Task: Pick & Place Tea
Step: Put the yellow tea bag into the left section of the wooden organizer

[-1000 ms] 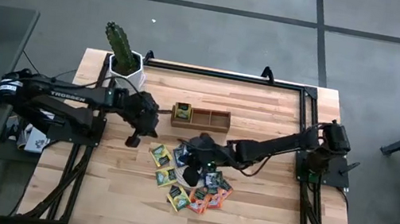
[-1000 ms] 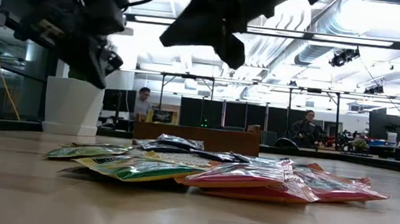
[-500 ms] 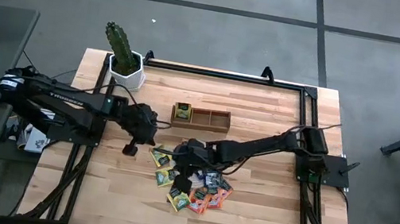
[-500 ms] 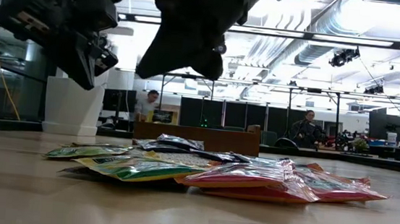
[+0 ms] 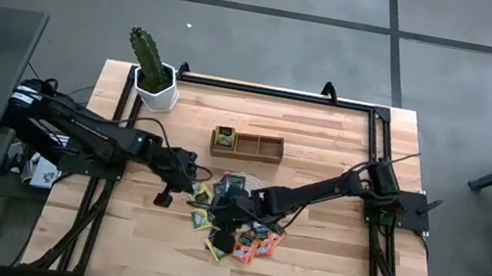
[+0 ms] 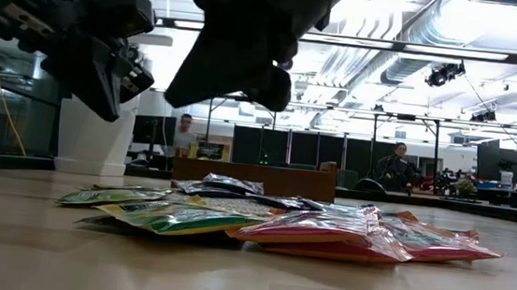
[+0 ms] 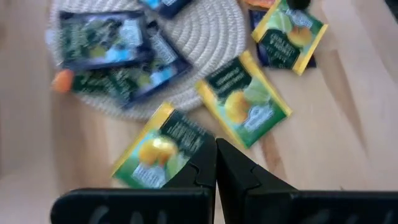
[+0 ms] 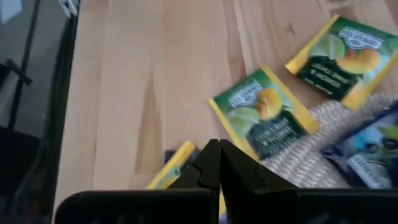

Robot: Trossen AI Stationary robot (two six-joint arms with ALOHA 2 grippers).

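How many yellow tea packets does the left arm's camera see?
3: one packet atop a blue packet, another packet at the mat's edge, third packet behind left gripper; more may hide.

1. The tea sachets (image 7: pixel 244 107) were yellow-green, dark blue and orange-red.
2. The mat (image 7: pixel 205 37) was pale, with a woven spiral pattern.
3. The desk (image 5: pixel 325 136) was light wood.

Legible text: almost none

The small flat yellow-green paper tea sachets (image 8: pixel 264 118) carry printed wording and a lemon picture, but the letters are too blurred to read; the dark blue-black paper sachets (image 7: pixel 99 34) on the round pale woven mat (image 7: pixel 205 37) also bear unreadable print.
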